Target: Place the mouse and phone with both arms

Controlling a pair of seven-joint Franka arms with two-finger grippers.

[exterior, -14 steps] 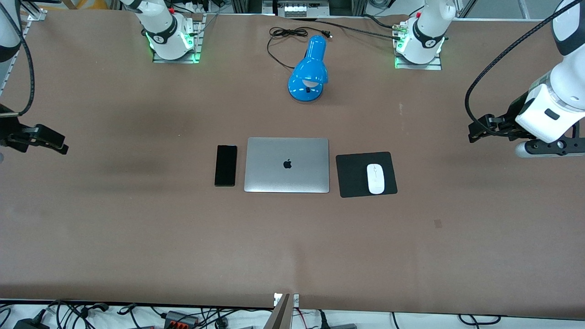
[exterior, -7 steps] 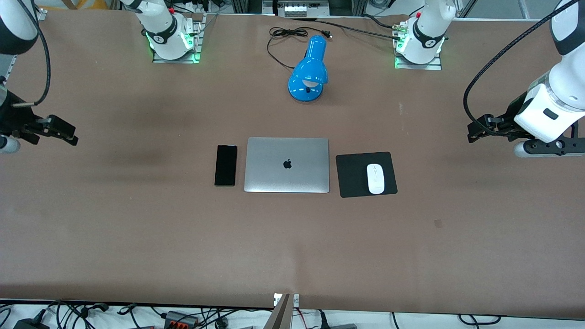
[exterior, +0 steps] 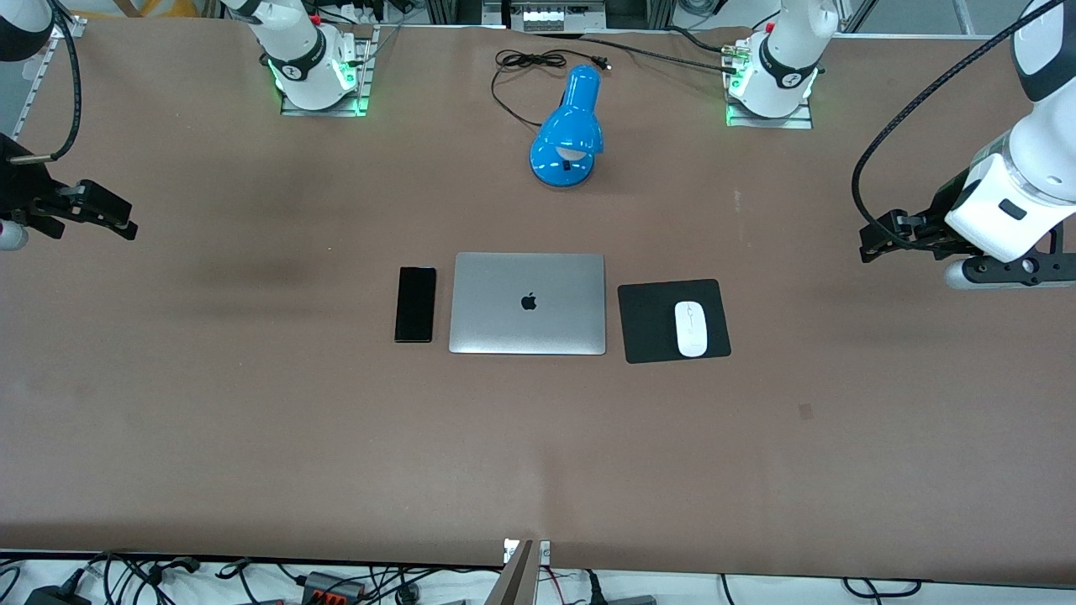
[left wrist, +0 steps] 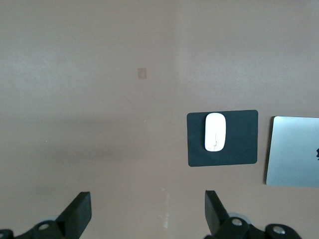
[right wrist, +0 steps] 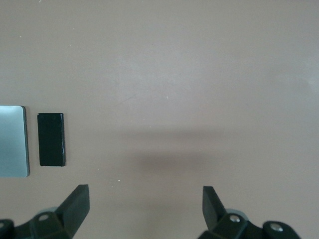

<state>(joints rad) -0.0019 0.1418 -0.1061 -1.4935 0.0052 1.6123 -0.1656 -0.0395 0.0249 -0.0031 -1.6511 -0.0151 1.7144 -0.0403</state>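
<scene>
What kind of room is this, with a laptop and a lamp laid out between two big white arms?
Probably a robotics lab with a mock desk. A closed laptop, phone, mouse and blue lamp lie on a brown-covered table; the left gripper and right gripper hang open, empty, over its ends.

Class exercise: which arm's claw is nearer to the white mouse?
Left. The left claw hangs over bare table toward the left arm's end, near the mouse; the right claw is past the phone.
</scene>
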